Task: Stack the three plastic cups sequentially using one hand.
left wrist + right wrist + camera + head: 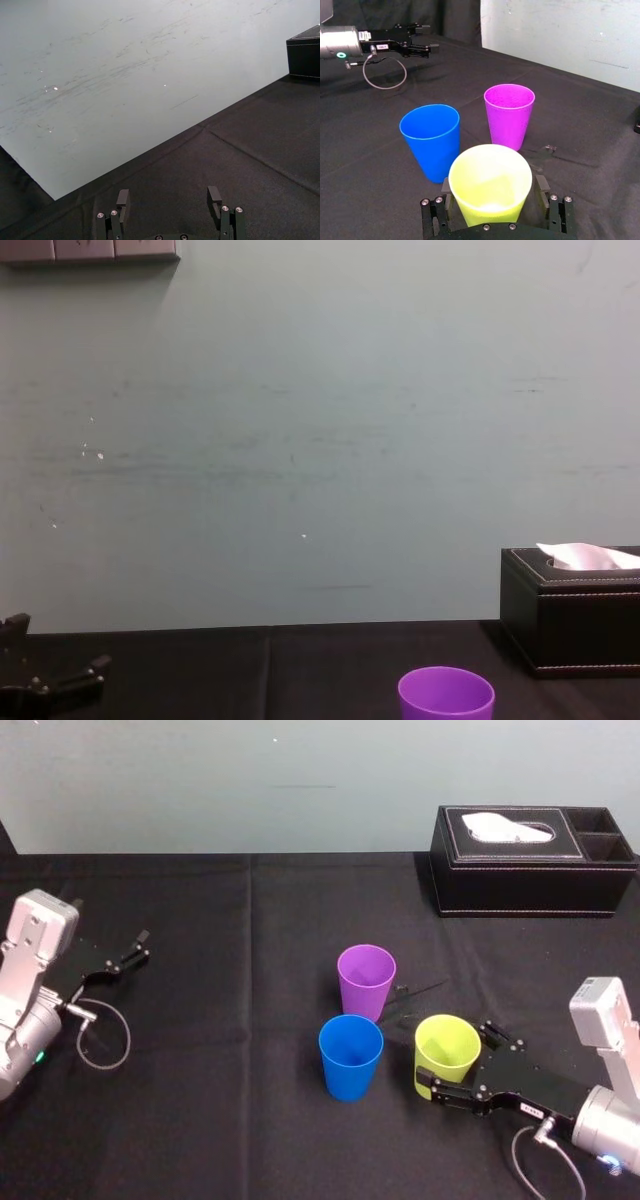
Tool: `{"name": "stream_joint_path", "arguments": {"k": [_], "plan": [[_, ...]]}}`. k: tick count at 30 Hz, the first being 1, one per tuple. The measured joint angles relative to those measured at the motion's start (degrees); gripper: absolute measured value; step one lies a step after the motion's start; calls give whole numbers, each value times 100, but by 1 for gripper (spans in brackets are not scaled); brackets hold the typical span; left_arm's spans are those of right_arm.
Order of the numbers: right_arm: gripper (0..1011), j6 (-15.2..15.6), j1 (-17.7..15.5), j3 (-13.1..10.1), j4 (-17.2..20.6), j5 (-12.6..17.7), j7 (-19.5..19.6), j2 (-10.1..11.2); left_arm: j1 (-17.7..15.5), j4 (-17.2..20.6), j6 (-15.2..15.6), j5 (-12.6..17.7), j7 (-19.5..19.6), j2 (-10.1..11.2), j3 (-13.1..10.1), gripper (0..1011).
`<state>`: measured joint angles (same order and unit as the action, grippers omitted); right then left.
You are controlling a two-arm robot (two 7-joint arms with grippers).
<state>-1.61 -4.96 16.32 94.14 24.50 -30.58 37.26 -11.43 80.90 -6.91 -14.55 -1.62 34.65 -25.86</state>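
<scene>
Jaws spread wide, the right gripper (457, 1055) (492, 192) lay low on the black table (200, 1100) with the yellow-green cup (447, 1050) (490, 180) standing upright between its two fingers. The fingers flanked the cup's lower part, one on each side, and were not closed on it, so the gripper held nothing. The blue cup (350, 1060) (432, 137) stood just beyond the gripper's fingertips and off to its left, near the yellow-green cup but not touching it. The purple cup (366, 980) (509, 117) (446, 695) stood farther out ahead of the gripper, past the blue one and apart from both. All three cups were upright with their mouths open and none sat inside another. A black tissue box (530, 870) (570, 620) sat well beyond the gripper, at the far edge of the table. The left gripper (125, 958) (170, 200) (431, 36) was parked well away on the other side of the cups, its fingers apart and empty over bare cloth
</scene>
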Motion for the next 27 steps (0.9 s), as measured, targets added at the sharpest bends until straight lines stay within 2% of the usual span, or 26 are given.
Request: {"name": "stream_joint_path", "arguments": {"k": [13,20,21,27], "plan": [[1003,27,55,43,-22,1,0,-41,0,0,0,0,0,0,0,1011],[863,21,50,36,-20,5,2,-37,0,0,0,0,0,0,0,1011],[813,21,49,36,-20,6,2,-36,0,0,0,0,0,0,0,1011],[751,18,46,32,-18,7,3,-33,0,0,0,0,0,0,0,1011]]}}
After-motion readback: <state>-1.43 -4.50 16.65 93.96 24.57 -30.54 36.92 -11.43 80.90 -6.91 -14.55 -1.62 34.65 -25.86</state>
